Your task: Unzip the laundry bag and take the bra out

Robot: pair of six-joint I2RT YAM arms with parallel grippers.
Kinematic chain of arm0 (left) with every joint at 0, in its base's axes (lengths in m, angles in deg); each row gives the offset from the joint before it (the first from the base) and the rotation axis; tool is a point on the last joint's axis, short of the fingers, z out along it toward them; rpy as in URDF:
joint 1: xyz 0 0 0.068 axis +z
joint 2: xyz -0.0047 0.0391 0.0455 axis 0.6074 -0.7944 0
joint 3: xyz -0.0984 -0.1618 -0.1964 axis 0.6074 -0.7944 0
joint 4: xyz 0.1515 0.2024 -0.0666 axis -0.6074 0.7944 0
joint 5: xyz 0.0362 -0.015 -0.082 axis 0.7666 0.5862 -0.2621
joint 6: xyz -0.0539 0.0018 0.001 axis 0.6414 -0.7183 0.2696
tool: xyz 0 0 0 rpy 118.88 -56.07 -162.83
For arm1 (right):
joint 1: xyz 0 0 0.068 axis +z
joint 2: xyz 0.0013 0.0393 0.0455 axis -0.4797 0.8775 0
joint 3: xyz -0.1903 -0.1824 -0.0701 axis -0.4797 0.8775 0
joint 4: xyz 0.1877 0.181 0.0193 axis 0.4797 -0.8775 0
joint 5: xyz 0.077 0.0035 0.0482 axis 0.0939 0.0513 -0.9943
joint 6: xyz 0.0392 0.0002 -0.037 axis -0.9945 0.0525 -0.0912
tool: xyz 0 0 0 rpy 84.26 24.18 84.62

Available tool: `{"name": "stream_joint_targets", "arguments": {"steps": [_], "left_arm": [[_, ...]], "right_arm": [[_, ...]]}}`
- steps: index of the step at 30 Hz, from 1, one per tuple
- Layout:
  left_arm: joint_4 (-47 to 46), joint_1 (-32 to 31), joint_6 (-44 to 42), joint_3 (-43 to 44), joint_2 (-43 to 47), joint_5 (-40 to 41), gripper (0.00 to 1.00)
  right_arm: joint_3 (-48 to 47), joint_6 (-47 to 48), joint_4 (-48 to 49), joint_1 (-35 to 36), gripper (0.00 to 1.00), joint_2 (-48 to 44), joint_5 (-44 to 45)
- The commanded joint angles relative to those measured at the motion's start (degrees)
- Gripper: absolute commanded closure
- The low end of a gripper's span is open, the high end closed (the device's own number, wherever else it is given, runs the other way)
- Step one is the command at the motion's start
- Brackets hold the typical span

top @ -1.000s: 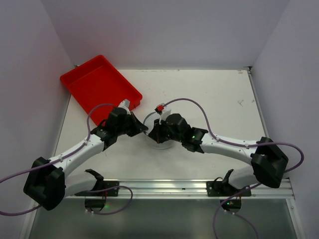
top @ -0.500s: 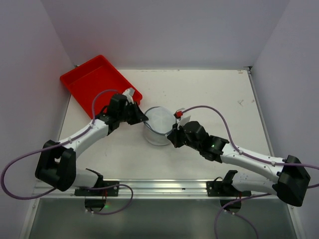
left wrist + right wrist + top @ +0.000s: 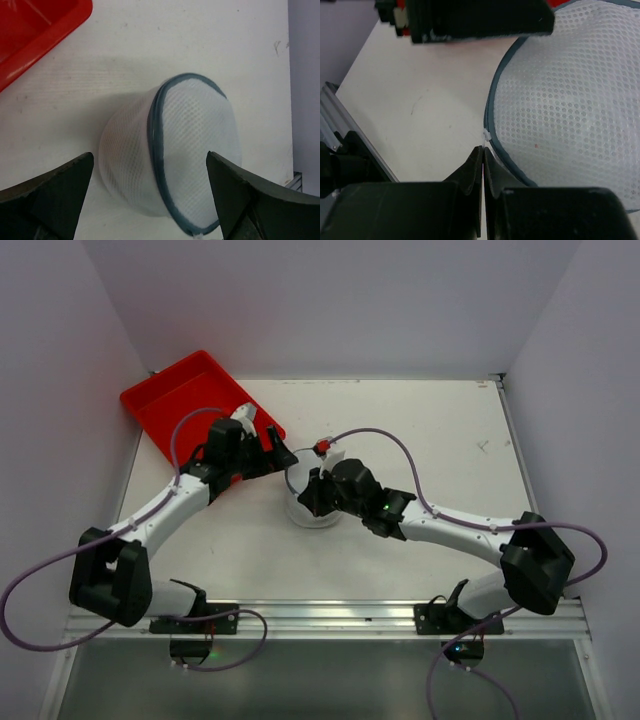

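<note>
Left wrist: left gripper (image 3: pixel 150 165) gapes wide at the domed white mesh laundry bag (image 3: pixel 195 135); right wrist: right gripper (image 3: pixel 483 150) sits pinched shut at its dark rim.

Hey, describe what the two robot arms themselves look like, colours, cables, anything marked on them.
Both arms have white tube-like links, the left arm and the right arm alike, joined by chunky black joints. A thin purple cable loops along each. The fingers are dark wedges tapering toward the tips. A small green light and a small red part show near the right wrist.
</note>
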Motion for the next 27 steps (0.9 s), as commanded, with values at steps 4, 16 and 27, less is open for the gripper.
{"name": "stream_joint_targets", "arguments": {"steps": [4,16,27], "left_arm": [[-1.4,-1.0,11.9,-12.2,11.1,0.3,0.11],[-7.7,-7.5,18.4,-12.9,10.6,2.5,0.58],[-4.2,-3.9,15.1,-11.6,10.1,2.2,1.0]], "right_arm": [[-3.5,-2.7,5.5,0.1,1.0,2.7,-1.1],[-2.2,-2.2,4.8,0.1,1.0,1.9,-0.4],[6.4,2.3,-0.9,-1.3,1.0,-7.8,4.1]]}}
